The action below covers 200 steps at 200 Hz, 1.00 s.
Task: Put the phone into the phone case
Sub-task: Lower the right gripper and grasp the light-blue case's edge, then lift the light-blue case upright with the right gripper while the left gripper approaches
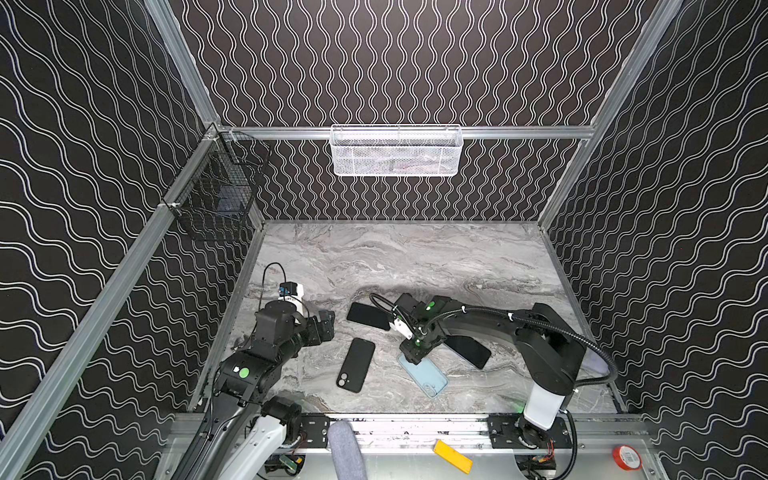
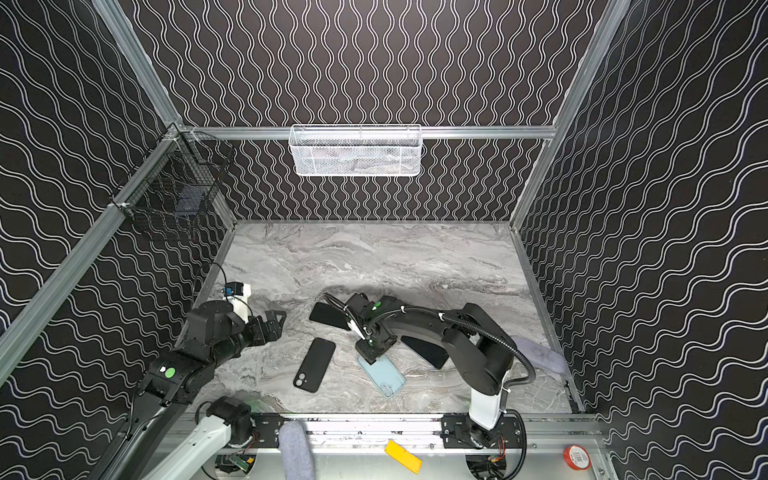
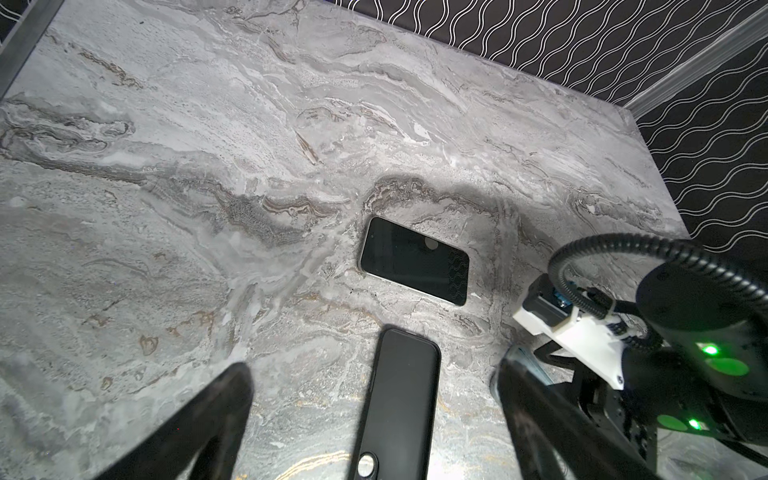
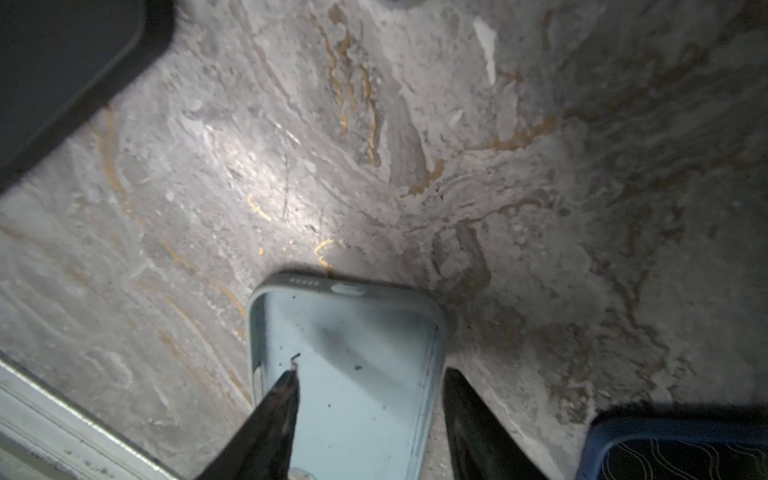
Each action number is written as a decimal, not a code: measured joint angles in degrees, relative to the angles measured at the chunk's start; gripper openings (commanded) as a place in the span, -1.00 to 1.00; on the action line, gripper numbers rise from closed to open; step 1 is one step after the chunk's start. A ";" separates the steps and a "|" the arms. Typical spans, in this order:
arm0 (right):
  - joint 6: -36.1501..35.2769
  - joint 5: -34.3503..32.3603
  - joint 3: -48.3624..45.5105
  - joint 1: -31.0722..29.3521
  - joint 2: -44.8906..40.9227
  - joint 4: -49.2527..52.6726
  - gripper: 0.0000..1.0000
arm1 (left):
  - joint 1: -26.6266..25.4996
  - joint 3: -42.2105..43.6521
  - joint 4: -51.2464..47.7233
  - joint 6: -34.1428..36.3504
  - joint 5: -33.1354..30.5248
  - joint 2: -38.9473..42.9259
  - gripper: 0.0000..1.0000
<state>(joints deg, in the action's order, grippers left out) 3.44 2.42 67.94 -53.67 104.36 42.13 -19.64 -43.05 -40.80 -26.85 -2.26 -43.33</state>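
Straddling side wall of lt-blue case [image 4: 345, 332] w/ R claw [image 4: 372, 370] half-spread, not clamped; L claw [image 3: 372, 368] wide over counter [image 3: 208, 208].

Phone case [image 1: 426, 376] — pale blue, empty, open side up, flat on the bench [image 1: 415, 257], set slantwise, camera cutout at its near end. Phone [image 1: 368, 316] — black, dark screen up, flat, lying apart at roughly the case's 11 o'clock.

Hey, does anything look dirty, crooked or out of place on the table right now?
Only minor: small dark specks of debris sit inside the light blue phone case, by the right gripper. Nothing looks damaged or spilled.
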 measured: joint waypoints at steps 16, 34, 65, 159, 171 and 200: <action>0.02 -0.37 -0.22 0.00 0.50 -0.50 0.08 | 0.00 0.00 0.07 -0.04 -0.02 -0.24 0.92; 0.31 -1.44 -0.33 0.00 1.44 -0.85 0.00 | 0.00 0.00 0.07 -0.11 -0.02 -0.48 0.92; 1.16 -2.67 -0.68 0.00 1.95 -1.29 -0.16 | 0.00 0.00 0.04 -0.15 -0.07 0.09 0.92; 11.23 -4.44 0.42 0.11 2.75 -2.95 -0.82 | 0.00 -0.76 2.27 -1.86 -1.14 -2.12 0.92; 12.96 -4.28 0.44 0.24 2.75 -3.15 -0.86 | 0.00 -0.76 2.51 -1.86 -1.14 -2.03 0.92; 18.01 -3.37 0.57 1.51 2.51 -3.50 -0.88 | 0.02 -0.76 2.54 -1.86 -1.09 -1.18 0.93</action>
<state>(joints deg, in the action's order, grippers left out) 21.45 -0.95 68.51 -52.16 106.87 38.63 -19.62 -43.81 -38.26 -28.71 -3.36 -44.51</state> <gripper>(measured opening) 0.066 0.965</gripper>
